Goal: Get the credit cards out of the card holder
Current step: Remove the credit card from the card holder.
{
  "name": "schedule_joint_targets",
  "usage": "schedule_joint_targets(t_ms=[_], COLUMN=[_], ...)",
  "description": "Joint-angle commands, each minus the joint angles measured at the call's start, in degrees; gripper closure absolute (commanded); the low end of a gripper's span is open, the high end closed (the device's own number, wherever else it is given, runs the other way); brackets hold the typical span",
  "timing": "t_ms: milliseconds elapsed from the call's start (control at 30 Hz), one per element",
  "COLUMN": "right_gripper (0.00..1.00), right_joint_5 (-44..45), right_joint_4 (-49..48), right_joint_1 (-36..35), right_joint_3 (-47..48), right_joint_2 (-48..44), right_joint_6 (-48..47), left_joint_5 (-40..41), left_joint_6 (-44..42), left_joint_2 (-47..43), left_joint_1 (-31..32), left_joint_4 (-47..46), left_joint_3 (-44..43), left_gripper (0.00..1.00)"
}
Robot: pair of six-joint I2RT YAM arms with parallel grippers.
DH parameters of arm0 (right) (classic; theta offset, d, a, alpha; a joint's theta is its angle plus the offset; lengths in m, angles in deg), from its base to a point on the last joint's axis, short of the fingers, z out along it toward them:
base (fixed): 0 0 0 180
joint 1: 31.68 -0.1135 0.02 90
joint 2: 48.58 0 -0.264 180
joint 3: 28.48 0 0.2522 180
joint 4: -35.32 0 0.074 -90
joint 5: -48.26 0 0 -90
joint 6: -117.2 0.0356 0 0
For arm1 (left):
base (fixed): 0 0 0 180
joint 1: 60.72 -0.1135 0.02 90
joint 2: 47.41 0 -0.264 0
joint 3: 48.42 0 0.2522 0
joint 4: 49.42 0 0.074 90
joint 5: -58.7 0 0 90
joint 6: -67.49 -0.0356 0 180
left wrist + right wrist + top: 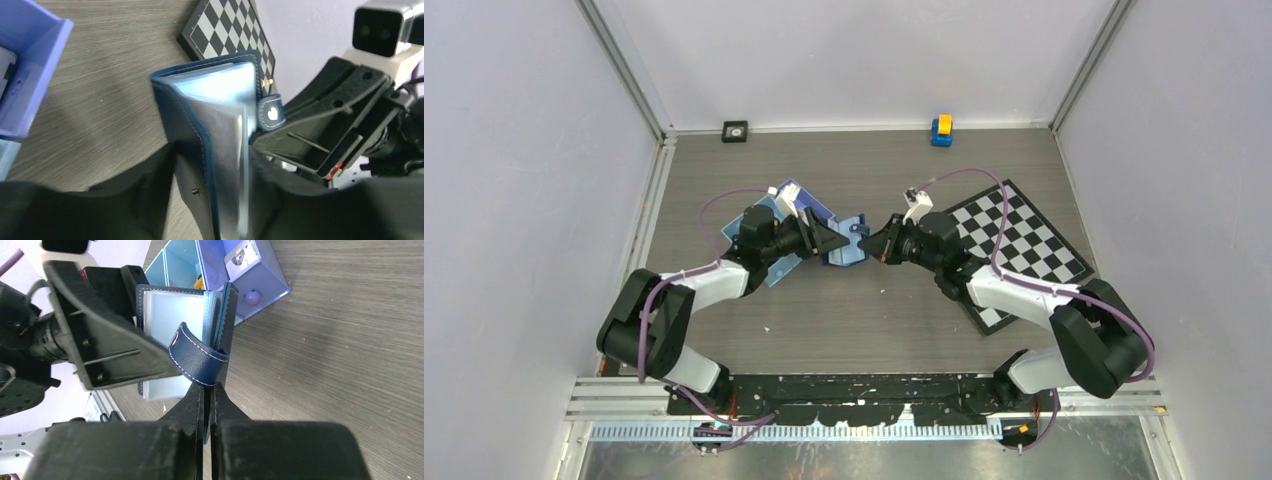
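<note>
Both arms meet over the middle of the grey table (844, 320), claws tip to tip.

Card holder (170, 315): navy, held up off the table between the two claws, standing on edge and fanned open like a book. Pale blue glossy sleeves show inside. Its strap (197, 362) curls over in a loop towards the right claw.

Right gripper (207, 397): clenched tight on the edge of one navy cover, only a thin line of leather between the fingers.

Left gripper (215, 205): fingers spread, one on each side of the holder's lower end. From the right wrist view one finger (107, 347) lies across the open sleeve. Cannot tell whether it grips or merely brackets.

Credit cards: cannot tell whether any sit in the sleeves.

Light-blue and lavender tray (267, 280) rests on the table just left of the holder, under the left arm. Checkerboard (1019, 245) lies beneath the right arm.
</note>
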Motion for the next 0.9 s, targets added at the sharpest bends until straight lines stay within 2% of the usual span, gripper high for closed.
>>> schedule_joint_targets(t_ms=[0,67,133,367,500,700,867], right_gripper=[1.00,0.99,1.00,1.00,1.00,0.99,1.00], right_joint_5=[-2.05,-2.24,-2.27,-6.23,-7.85,-10.30,-11.42], right_joint_4=[-6.28,-7.04,-8.10,-13.32,-14.89,-15.74,-16.36], right_joint_1=[-0.61,-0.69,-0.64,-0.58,-0.60,-1.23,-1.79], right_joint_3=[-0.36,-0.60,-0.96,-2.29,-2.53,-1.60,-1.51], right_joint_2=[-0.69,-0.84,-0.98,-0.93,-0.71,0.65,0.82], right_joint_6=[1.98,2.47,3.42,4.65,4.67,4.50,3.87], left_joint_5=[0.18,-0.64,-2.22,-4.43,-3.91,-4.61,-4.09], left_joint_6=[-3.70,-2.83,-1.51,0.89,0.73,0.93,1.07], left_joint_2=[-4.42,-3.11,-1.30,2.19,1.95,2.16,2.24], left_joint_1=[1.82,1.82,1.82,1.81,1.83,1.82,1.65], left_joint_4=[6.15,5.01,2.77,0.31,0.89,0.11,0.39], left_joint_3=[-2.98,-3.02,-3.18,-3.92,-3.78,-3.89,-3.74], left_gripper=[0.40,0.31,0.26,0.21,0.14,0.15,0.31])
